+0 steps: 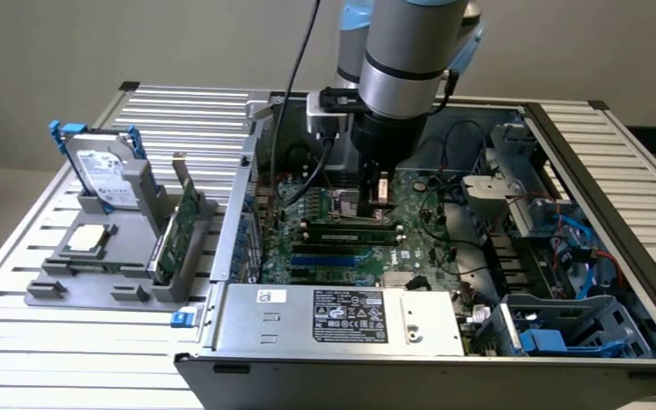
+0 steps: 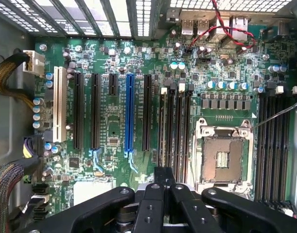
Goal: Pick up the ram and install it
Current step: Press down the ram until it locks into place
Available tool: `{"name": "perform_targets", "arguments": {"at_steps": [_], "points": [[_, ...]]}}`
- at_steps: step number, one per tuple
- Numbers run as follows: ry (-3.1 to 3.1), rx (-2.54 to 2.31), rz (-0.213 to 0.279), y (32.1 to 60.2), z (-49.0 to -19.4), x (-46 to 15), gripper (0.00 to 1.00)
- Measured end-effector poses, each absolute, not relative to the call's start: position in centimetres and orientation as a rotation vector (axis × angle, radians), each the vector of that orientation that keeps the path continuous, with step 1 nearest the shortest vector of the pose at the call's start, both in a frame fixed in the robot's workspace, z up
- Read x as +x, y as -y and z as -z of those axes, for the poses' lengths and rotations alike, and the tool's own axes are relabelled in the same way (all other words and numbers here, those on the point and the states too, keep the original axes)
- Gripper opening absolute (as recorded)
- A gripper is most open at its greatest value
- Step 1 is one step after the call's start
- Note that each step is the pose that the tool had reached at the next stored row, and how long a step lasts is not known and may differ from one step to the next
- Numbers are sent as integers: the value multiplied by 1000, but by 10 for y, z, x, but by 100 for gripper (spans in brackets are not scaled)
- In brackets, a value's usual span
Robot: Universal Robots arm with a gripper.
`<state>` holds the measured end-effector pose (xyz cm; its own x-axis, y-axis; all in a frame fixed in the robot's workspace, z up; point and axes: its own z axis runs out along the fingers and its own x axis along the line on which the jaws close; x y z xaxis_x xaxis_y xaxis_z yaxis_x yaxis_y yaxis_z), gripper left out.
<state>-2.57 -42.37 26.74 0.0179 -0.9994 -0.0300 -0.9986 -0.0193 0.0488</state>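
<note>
The slatted metal surface point(image 1: 32, 316) carried an open PC case point(image 1: 442, 359). The pincer point(image 2: 164, 187) was pressed together over the motherboard slots point(image 2: 175, 126), and the ram point(image 1: 348, 225) looked seated there; any misalignment risked bent slot clips

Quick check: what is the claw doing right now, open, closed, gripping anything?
Claw: closed over the green motherboard inside the open computer case; it grips nothing.

A slatted metal table point(image 1: 43, 265) is carrying an open computer case point(image 1: 419, 359) across its middle, while a grey fixture tray point(image 1: 83, 286) is sitting near the edge at the exterior view's left, just beside the case.
</note>
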Motion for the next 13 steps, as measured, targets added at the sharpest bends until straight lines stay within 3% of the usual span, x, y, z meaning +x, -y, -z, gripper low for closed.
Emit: {"name": "perform_targets", "arguments": {"at_steps": [13], "points": [[2188,2228,93,424,-267,-26,11]]}}
